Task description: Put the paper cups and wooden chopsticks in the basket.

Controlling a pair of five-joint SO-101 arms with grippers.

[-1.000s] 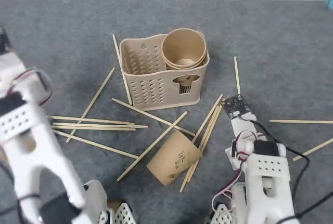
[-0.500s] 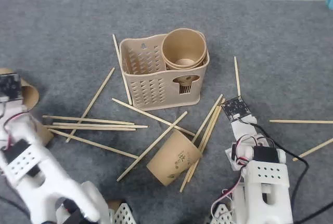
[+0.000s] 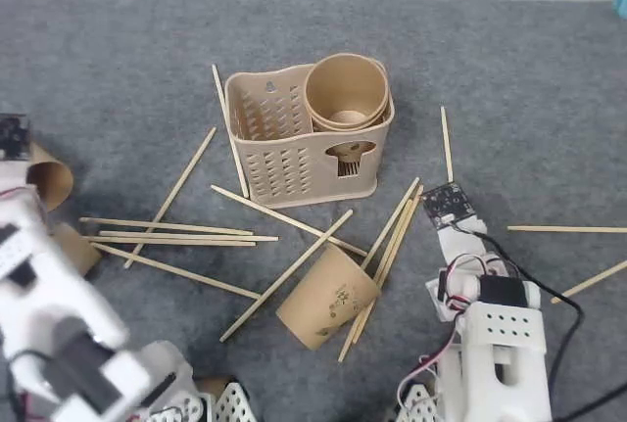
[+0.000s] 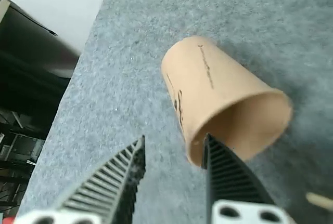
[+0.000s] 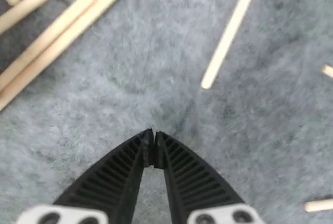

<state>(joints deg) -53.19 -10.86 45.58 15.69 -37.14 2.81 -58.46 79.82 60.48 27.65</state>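
left pincer (image 4: 174,139) open, empty | paper cup (image 4: 223,96) on its side just past tips

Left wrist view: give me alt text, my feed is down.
A paper cup lies on its side on the grey carpet, open mouth toward the camera. The left pincer is open just short of it, one fingertip by the rim.
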